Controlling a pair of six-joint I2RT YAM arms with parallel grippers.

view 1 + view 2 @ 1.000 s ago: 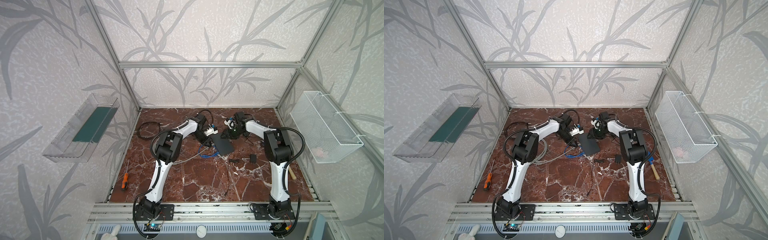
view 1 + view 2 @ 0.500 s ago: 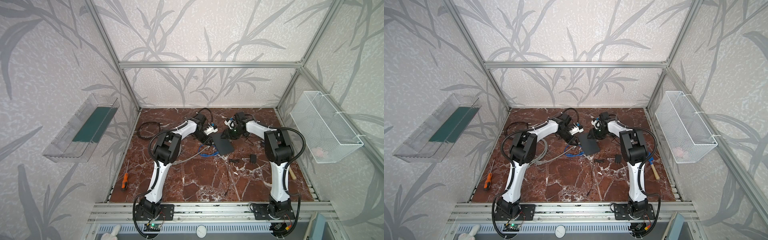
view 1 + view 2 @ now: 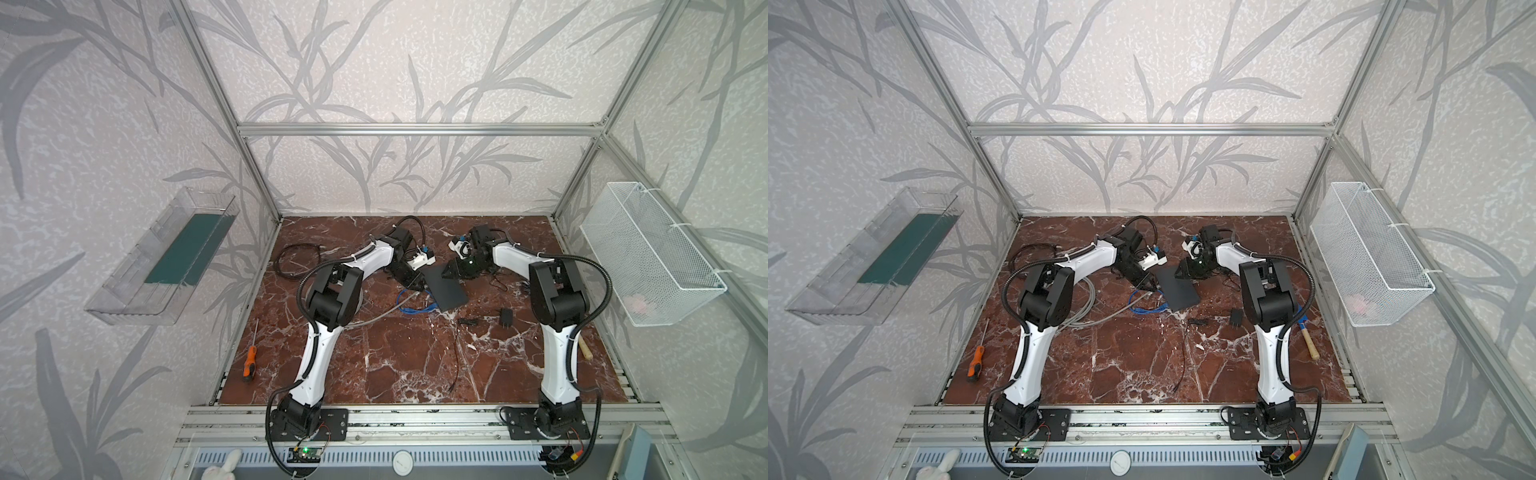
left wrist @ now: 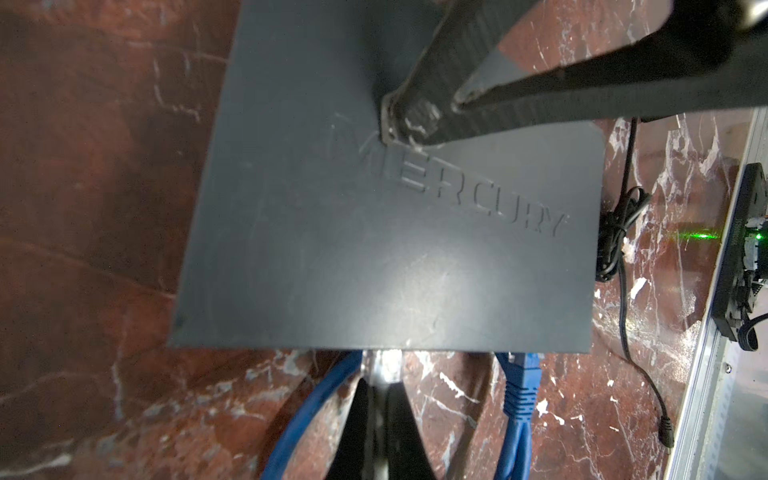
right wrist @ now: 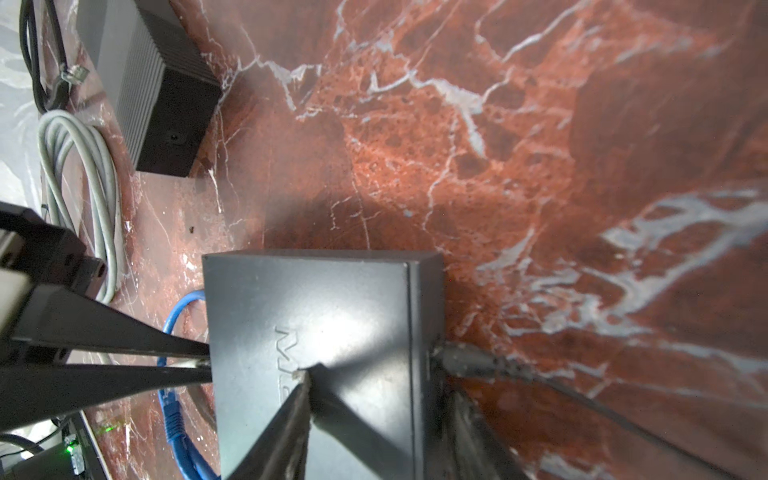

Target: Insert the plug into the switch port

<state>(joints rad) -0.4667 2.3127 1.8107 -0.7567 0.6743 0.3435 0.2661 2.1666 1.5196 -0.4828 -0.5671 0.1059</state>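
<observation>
Plug [image 4: 380, 365] nearer, tight against dark MERCURY-embossed switch [image 4: 374, 257].

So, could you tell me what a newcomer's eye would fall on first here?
The dark switch at the far middle of the red marble table, where both arms meet. The left end effector holds a plug at its edge beside a blue cable, while one finger of the right end effector rests on its top. An orange screwdriver lies near the table's left edge.
</observation>
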